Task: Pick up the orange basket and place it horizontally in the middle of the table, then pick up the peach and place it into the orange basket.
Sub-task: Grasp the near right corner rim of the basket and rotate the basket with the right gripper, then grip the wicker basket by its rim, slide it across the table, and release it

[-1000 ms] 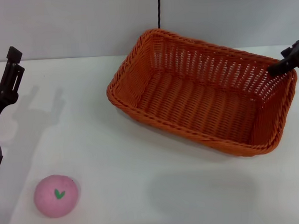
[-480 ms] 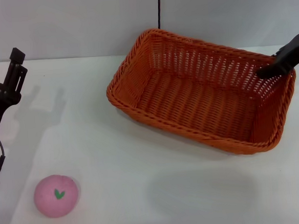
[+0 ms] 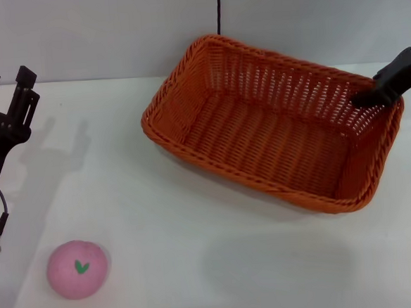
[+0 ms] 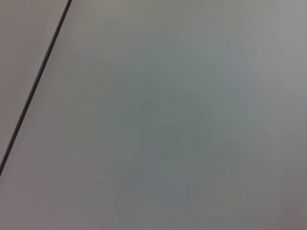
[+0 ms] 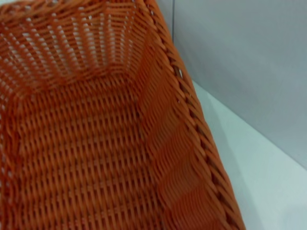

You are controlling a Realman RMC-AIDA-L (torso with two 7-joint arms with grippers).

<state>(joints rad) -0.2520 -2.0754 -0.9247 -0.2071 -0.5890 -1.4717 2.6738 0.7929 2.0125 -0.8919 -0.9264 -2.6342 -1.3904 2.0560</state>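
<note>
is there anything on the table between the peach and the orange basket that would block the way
Nothing visible does. The peach sits on the near left of the table, and only bare white top lies between it and the orange basket. The left gripper hangs off to the left side; the right gripper is at the basket's far right rim.

Orange basket (image 3: 275,138): rough woven wicker, slight sheen; peach (image 3: 77,269): matt, smooth; table (image 3: 199,267): plain, smooth white
</note>
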